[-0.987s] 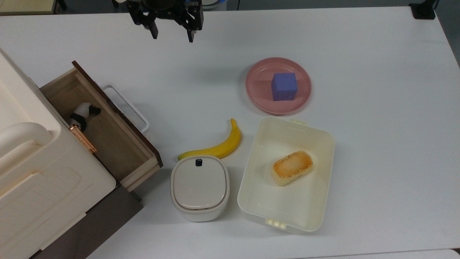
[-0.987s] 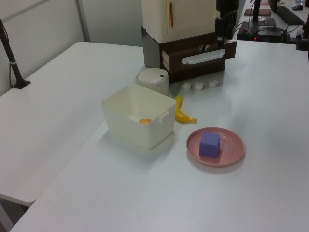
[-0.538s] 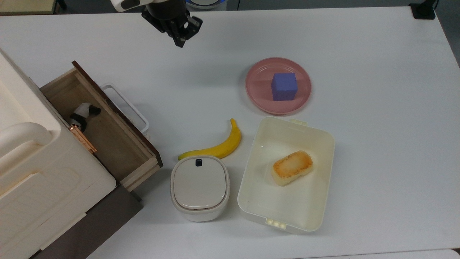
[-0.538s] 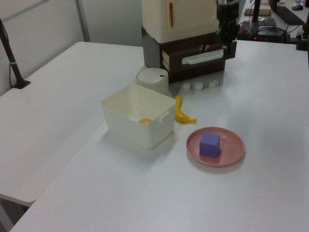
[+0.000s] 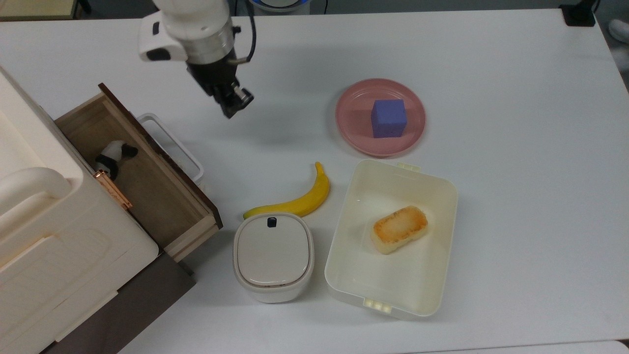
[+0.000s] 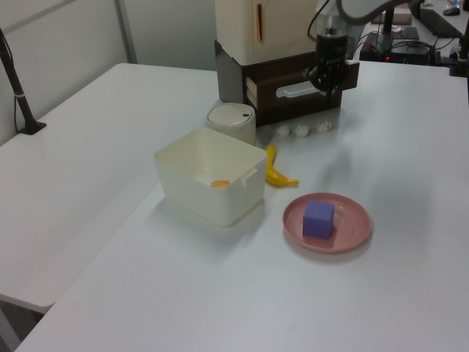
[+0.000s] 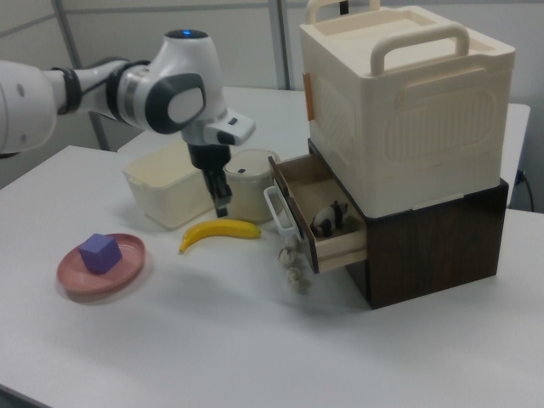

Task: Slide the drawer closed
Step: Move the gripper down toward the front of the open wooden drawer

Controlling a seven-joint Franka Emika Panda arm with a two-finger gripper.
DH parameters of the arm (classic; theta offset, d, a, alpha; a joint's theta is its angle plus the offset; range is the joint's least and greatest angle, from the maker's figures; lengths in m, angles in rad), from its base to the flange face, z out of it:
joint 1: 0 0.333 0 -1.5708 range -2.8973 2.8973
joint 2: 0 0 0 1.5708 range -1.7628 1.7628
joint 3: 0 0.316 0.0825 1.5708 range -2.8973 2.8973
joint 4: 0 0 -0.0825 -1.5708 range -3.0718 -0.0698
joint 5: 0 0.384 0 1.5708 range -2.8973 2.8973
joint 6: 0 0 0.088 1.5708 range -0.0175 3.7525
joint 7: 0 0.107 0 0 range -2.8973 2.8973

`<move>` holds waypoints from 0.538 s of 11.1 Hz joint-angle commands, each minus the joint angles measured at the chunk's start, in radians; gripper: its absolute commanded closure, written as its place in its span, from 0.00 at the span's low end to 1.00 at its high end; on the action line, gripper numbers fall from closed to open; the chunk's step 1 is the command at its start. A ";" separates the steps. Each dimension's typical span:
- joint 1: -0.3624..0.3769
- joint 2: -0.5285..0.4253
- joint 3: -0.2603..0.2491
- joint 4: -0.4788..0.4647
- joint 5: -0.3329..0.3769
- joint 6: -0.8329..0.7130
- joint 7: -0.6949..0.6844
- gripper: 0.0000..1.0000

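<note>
The drawer (image 5: 147, 191) stands pulled out of the cream cabinet (image 7: 408, 102) at the top view's left; the claw (image 5: 235, 105), fingers pressed together, hangs above the table (image 5: 516, 206) beside its white handle (image 5: 172, 142).

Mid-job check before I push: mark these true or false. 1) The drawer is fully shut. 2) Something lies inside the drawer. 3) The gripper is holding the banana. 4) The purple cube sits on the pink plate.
1) False: the drawer stands pulled out of the cabinet.
2) True: a small black-and-white object lies in it.
3) False: the gripper is shut, holds nothing, and the banana lies on the table.
4) True: purple cube, pink plate.
</note>
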 commanded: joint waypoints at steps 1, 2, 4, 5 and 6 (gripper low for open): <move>-0.005 0.077 -0.026 0.035 -0.065 0.086 0.052 1.00; -0.007 0.121 -0.037 0.081 -0.084 0.098 0.074 1.00; -0.005 0.144 -0.078 0.099 -0.087 0.198 0.094 1.00; -0.005 0.155 -0.097 0.101 -0.098 0.238 0.092 1.00; -0.005 0.161 -0.112 0.116 -0.119 0.261 0.092 1.00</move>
